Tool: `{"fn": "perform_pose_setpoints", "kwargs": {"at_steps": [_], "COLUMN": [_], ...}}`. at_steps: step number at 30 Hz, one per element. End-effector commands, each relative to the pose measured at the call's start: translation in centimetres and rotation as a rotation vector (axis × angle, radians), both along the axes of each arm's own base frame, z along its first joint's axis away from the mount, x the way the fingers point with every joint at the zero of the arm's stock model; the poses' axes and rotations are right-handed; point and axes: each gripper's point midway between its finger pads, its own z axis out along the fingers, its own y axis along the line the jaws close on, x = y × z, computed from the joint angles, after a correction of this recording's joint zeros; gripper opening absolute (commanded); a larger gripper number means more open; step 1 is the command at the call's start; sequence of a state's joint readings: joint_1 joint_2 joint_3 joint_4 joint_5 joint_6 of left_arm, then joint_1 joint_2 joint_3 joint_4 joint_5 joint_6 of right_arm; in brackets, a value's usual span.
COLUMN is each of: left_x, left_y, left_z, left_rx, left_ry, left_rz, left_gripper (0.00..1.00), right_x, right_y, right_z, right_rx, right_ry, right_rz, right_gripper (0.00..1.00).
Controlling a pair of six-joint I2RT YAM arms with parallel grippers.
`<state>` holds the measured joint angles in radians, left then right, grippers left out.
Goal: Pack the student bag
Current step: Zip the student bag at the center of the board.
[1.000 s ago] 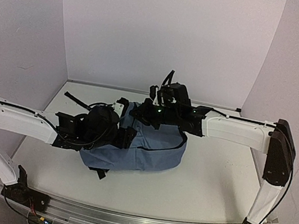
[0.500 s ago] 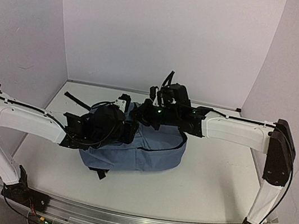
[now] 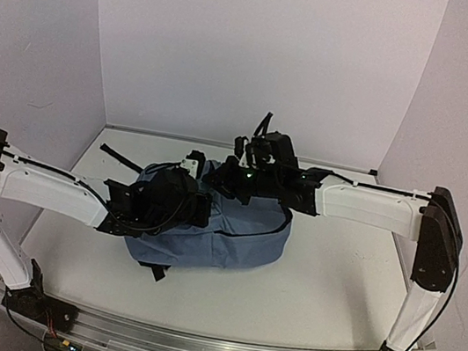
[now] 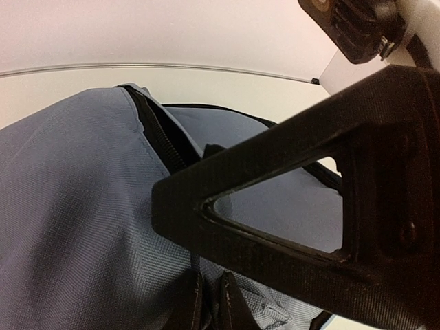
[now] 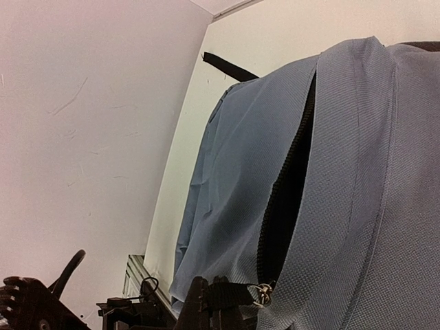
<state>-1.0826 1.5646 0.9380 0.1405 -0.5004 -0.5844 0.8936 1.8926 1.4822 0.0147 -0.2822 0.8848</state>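
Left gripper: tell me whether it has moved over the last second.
Yes. The left gripper has shifted right, away from the left wall and farther over the backpack.

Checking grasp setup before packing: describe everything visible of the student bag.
The student bag is slate-blue woven fabric, rounded, lying slumped on the white table between both arms. Its black zip is partly open, dark inside. Black webbing straps trail at its far-left and near edges. The right gripper is shut on the black zip pull with its metal ring; the left gripper looks pinched on fabric beside the zip.
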Motion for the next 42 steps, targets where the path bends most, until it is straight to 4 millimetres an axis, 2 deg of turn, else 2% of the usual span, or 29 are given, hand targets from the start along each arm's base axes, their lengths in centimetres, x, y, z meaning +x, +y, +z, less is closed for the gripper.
{"fn": "perform_pose_setpoints", "kwargs": {"at_steps": [1, 7, 18, 28, 36, 42], "left_x": [-1.1, -4.7, -10.9, -13.6, -14.5, -15.2], "left_y": [0.5, -0.3, 0.3, 1.1, 1.8, 2.2], "left_z": [-1.1, -2.6, -5.4, -7.0, -7.1, -7.3], "left_rx": [0.022, 0.058, 0.098, 0.156, 0.185, 0.184], "left_ry": [0.030, 0.094, 0.283, 0.397, 0.434, 0.464], "left_rz": [-0.066, -0.294, -0.556, -0.657, -0.682, -0.694], "left_gripper": [0.00, 0.00, 0.00, 0.00, 0.00, 0.00], "right_x": [0.7, 1.4, 2.8, 4.3, 5.7, 7.4], "right_y": [0.2, -0.6, -2.5, -4.4, -5.4, -7.2], "right_z": [6.4, 6.6, 5.9, 3.4, 2.3, 0.7], "right_rx": [0.143, 0.105, 0.042, 0.002, -0.016, -0.041], "right_ry": [-0.140, -0.167, -0.179, -0.141, -0.131, -0.114], "right_rz": [-0.033, -0.085, -0.171, -0.227, -0.246, -0.289], "right_gripper": [0.00, 0.00, 0.00, 0.00, 0.00, 0.00]}}
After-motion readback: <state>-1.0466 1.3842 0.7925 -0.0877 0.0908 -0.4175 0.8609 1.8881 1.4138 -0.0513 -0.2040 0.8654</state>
